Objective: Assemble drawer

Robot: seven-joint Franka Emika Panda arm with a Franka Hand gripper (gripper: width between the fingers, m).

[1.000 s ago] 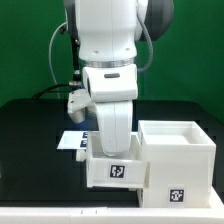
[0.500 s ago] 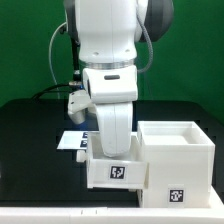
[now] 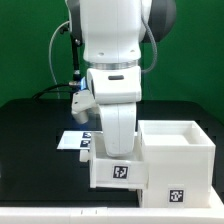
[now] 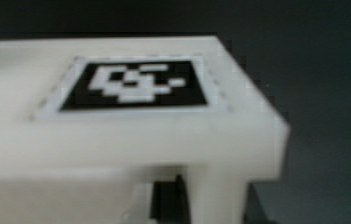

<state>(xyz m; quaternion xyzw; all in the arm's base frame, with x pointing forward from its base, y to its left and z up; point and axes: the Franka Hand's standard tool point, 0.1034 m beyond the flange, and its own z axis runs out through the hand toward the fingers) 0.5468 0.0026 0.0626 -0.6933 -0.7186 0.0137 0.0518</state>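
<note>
The drawer (image 3: 118, 172), a small white open-topped tray-box with a square tag on its front face, sits on the black table against the left side of the larger white casing (image 3: 180, 160). My gripper (image 3: 115, 150) reaches straight down into the drawer's open top, and its tips are hidden behind the front wall. In the wrist view a white tagged face (image 4: 136, 85) fills the frame. A white finger (image 4: 207, 200) stands at its edge with a narrow dark gap beside it. The jaws appear shut on the drawer's wall.
The marker board (image 3: 70, 142) lies flat on the table behind the drawer, on the exterior view's left. The casing is open-topped and hollow, with a tag low on its front (image 3: 178, 196). Cables hang behind the arm.
The arm and the drawer have shifted slightly toward the exterior view's right, closer against the casing. The hand has turned a little.
</note>
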